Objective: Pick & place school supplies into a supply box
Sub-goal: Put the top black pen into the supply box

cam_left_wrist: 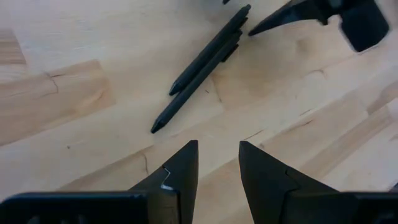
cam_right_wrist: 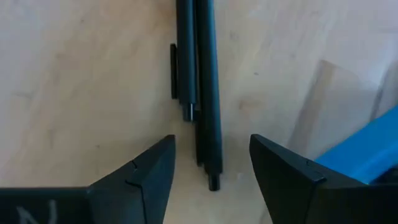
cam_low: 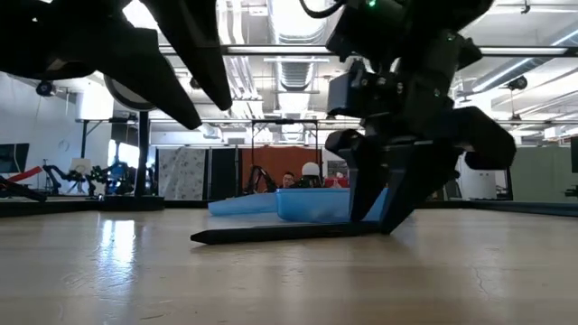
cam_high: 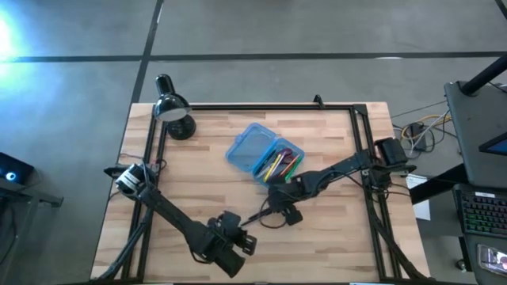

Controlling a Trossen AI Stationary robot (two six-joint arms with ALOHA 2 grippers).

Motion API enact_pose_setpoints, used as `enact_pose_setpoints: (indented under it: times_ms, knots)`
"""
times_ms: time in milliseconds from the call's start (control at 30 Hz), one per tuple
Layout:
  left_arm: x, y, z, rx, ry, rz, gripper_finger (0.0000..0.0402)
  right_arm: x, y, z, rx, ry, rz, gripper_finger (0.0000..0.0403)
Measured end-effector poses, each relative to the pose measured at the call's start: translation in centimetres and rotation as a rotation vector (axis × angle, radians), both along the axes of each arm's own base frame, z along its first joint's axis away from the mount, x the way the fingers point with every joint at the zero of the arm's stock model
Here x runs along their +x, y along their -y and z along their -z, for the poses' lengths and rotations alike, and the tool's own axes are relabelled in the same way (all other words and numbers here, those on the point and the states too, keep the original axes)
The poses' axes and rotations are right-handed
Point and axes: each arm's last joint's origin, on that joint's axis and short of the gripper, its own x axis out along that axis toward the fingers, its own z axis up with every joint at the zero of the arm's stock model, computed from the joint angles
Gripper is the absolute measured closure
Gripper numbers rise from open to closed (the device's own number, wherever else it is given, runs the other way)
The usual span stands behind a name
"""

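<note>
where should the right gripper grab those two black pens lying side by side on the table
Across their shafts near the back ends, coming straight down. The two black pens lie flat and touching on the bare wood, so the open right gripper, already straddling them, can pinch both at once, clear of the supply box.

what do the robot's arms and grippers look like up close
Both arms are dark, slim and jointed, with black cables along them. The left gripper and right gripper each have two matte black, wedge-shaped fingers tapering to points. The left arm's base has a silvery metal section.
</note>
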Motion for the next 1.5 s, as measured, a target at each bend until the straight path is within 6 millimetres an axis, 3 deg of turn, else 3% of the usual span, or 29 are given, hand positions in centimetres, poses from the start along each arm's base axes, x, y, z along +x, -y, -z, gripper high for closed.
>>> enact_pose_setpoints:
  times_ms: [333,800,1033,1267,1500]
  knots:
    - [-0.2,-0.2,0.3,0.015,-0.014,-0.004,0.0303,0.3,0.4,0.5,0.008,-0.055,0.022,0.0218]
    - [0.0,-1.0,0.4,0.045,-0.031,-0.026,0.0303,-0.4,0.5,0.9,0.025,-0.121,0.057,0.0335]
    - [0.1,-1.0,0.4,0.044,-0.031,-0.028,0.0303,-0.6,0.2,0.8,0.017,-0.120,0.049,0.0368]
    - [0.2,-1.1,0.4,0.042,-0.029,-0.032,0.0303,-2.0,-0.2,-1.4,-0.018,-0.115,0.085,0.0375]
    - [0.4,-1.5,0.4,0.055,-0.036,-0.033,0.0303,-4.2,0.6,-7.8,-0.079,0.056,0.160,0.0376]
